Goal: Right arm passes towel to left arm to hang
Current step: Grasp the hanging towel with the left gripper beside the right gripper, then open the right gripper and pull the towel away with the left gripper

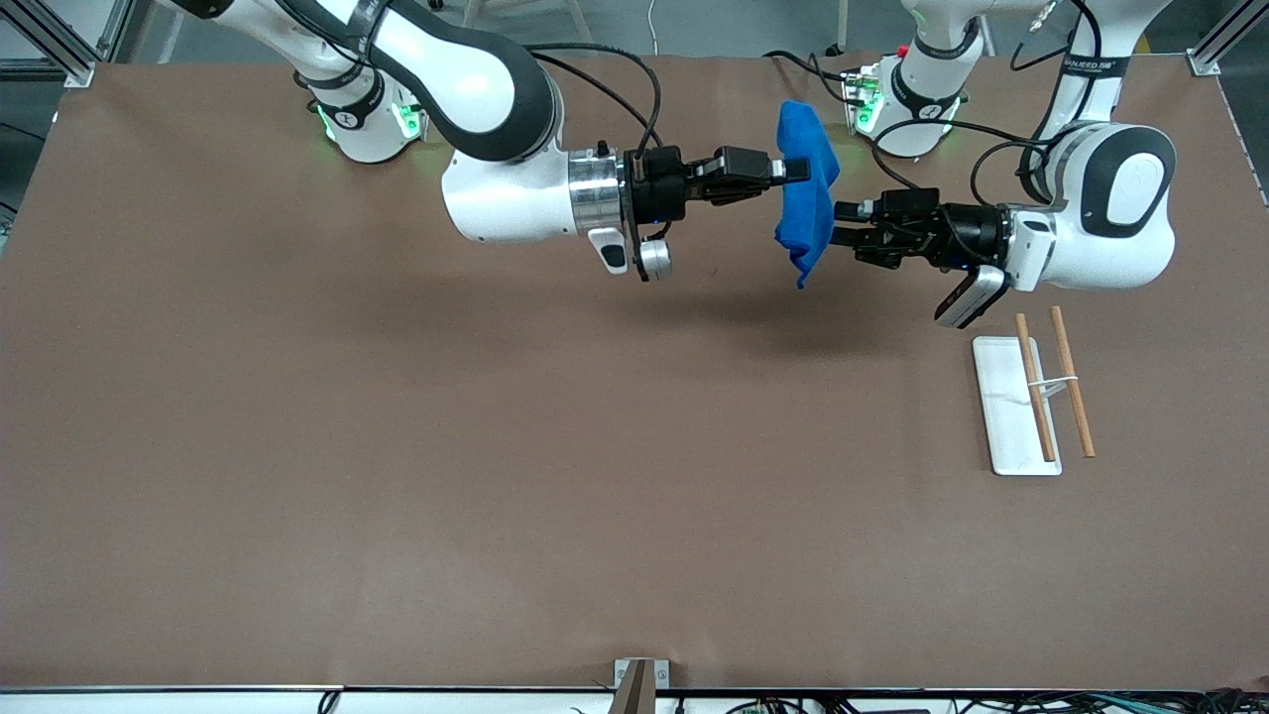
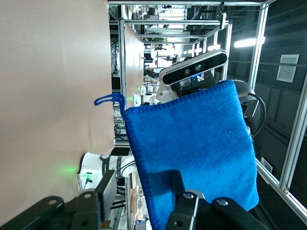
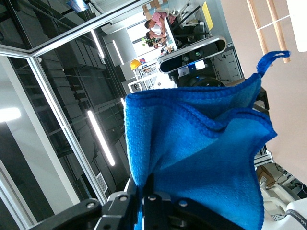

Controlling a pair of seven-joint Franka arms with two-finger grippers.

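Observation:
The bright blue towel (image 1: pixel 805 198) hangs in the air over the table between the two arm bases. My right gripper (image 1: pixel 793 171) is shut on its upper part. In the right wrist view the towel (image 3: pixel 201 153) drapes from the closed gripper (image 3: pixel 148 196), with a loose thread loop at one corner. My left gripper (image 1: pixel 841 224) is open at the towel's lower half. In the left wrist view the towel (image 2: pixel 192 143) fills the middle, and its edge lies between the spread fingers of the left gripper (image 2: pixel 144 201).
A white base plate (image 1: pixel 1003 416) with two wooden rods (image 1: pixel 1073 395) lies on the brown table toward the left arm's end, nearer the front camera than the left gripper. The rods also show in the right wrist view (image 3: pixel 261 24).

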